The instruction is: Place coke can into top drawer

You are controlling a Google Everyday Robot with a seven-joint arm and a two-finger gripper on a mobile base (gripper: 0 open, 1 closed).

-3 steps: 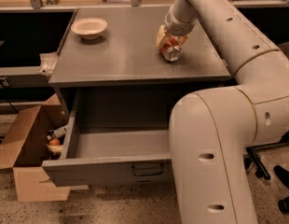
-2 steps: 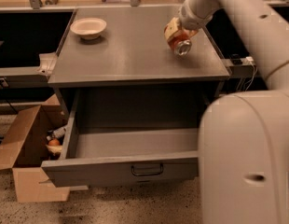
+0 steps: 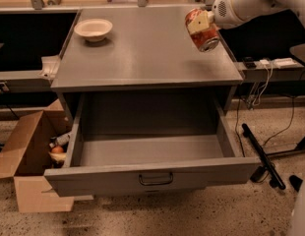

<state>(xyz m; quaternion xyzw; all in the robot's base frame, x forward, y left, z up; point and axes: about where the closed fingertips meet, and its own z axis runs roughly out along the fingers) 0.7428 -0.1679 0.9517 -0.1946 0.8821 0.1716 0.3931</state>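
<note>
While the wide grey metal top drawer (image 3: 93,178) stands pulled well out below the front edge of the flat grey metal worktop (image 3: 142,58), the small red-orange aluminium coke can (image 3: 205,37) with white markings hangs in the air over the worktop's right edge, nearer the far right corner than the near one. The two-finger gripper (image 3: 199,25) at the end of the white, rounded robot arm (image 3: 241,4) has the can clamped. One cream finger pad (image 3: 198,23) lies flat across the can's side, and the jaws are closed as far as the can's body lets them. The can is tilted, its silver end turned down and toward the front edge, clear of the worktop surface. The arm enters from beyond the right edge, by the far right corner.

The drawer's grey floor and side walls are in plain sight, and a small dark bar handle (image 3: 156,179) sits at the middle of its flat front panel. A shallow cream bowl (image 3: 93,29) rests upright on the worktop near the far left corner, well apart from the can. On the floor beyond the left edge, just beside the drawer's left wall, sits an open brown cardboard box (image 3: 24,146) holding a few small items too indistinct to name.
</note>
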